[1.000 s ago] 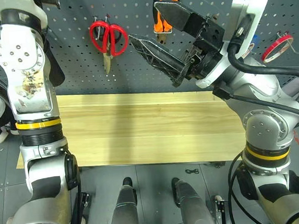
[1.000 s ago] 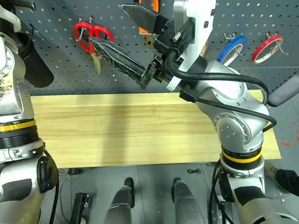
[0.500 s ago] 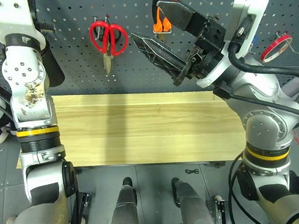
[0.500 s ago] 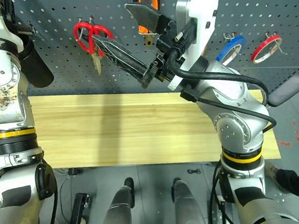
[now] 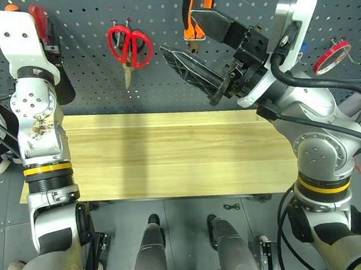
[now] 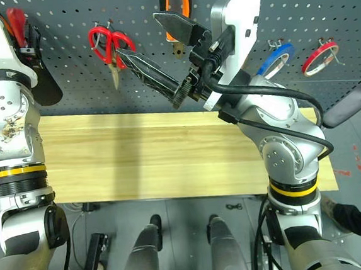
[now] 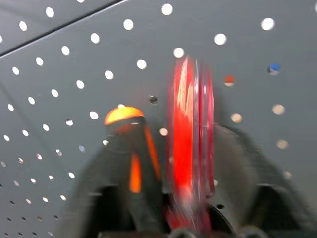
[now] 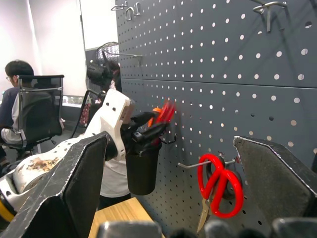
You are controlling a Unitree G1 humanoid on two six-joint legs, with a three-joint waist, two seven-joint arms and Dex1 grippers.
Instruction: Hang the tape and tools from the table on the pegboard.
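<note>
Change since a second ago: my left arm has come down and outward along the pegboard [image 5: 164,92]. My left gripper [image 8: 157,124], which was above the top edge of the head views, now sits at the mouth of a black cup [image 8: 142,168] hung on the board. The screwdriver [image 7: 190,134], with its clear red handle, stands upright directly ahead of this gripper, in line with its centre. An orange-topped tool [image 7: 124,115] stands just beside it. I cannot tell whether the left gripper is clamped on the screwdriver or clear of it. My right gripper [image 5: 205,51] has not moved and its jaws remain spread wide, with nothing between them.

Task items, relative to the right gripper:
- The red scissors [image 5: 130,44] hang on a hook just beyond the lower finger's tip, towards my left arm, and are not touching it.
- The pliers [image 5: 196,7] hang directly behind the upper finger.
- The blue tape [image 6: 275,59] hangs on its hook behind my right wrist.
- A red roll [image 5: 333,56] hangs further out on the same side.

Edges and clearance: the table [image 5: 169,155] lies below both grippers and its far edge meets the foot of the pegboard. The stretch of plank between my arms is open. A person [image 8: 12,94] sits in a chair well beyond the left gripper.
</note>
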